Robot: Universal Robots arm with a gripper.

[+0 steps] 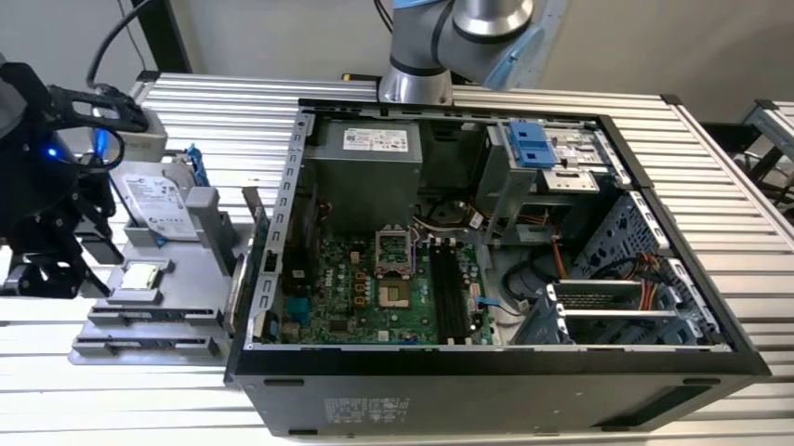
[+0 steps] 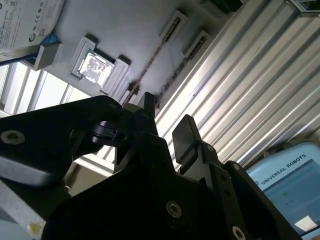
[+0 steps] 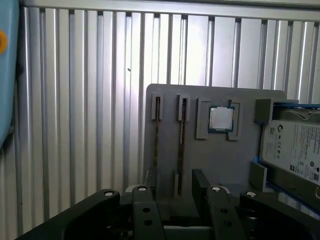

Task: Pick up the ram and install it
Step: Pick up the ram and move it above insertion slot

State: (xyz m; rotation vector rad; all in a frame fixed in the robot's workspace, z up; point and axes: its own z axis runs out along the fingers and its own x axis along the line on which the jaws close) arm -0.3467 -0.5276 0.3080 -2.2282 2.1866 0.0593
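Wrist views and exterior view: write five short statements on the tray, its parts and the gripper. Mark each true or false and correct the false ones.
1. The gripper is open and holds nothing. True.
2. The hard drive rests on the tray. True.
3. The ram lies flat on the hard drive. False: it stands on edge in a slot of the tray.
4. The processor lies in a pocket of the tray, between the ram and the hard drive. True.
5. The tray sits inside the case. False: it lies outside, at the exterior view's left of the case.
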